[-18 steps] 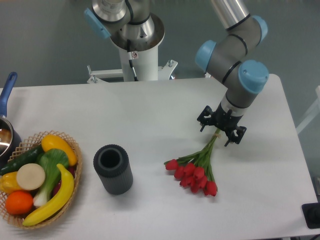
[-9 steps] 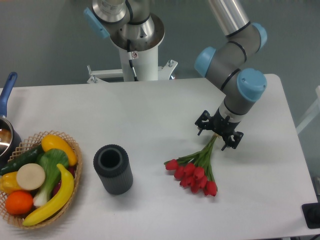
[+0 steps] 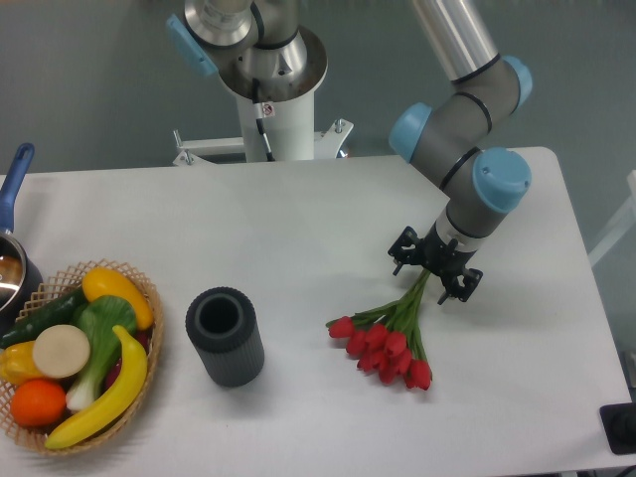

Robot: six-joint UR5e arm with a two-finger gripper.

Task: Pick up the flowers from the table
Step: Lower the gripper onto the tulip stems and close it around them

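Note:
The flowers (image 3: 389, 344), a bunch of red tulip buds on thin green stems, lie on the white table (image 3: 298, 224) right of centre, buds toward the front and stem ends pointing back right. My gripper (image 3: 433, 269) hangs low over the stem ends. Its two black fingers are spread to either side of the stems, open. Whether they touch the stems I cannot tell.
A dark ribbed cylinder (image 3: 226, 336) stands upright left of the flowers. A wicker basket (image 3: 150, 298) of fruit and vegetables sits at the front left, with a blue-handled pot (image 3: 12, 260) behind it. The arm's white base (image 3: 273, 94) rises at the table's back edge.
The gripper has shifted slightly left and lower along the stem ends. The flowers have not moved.

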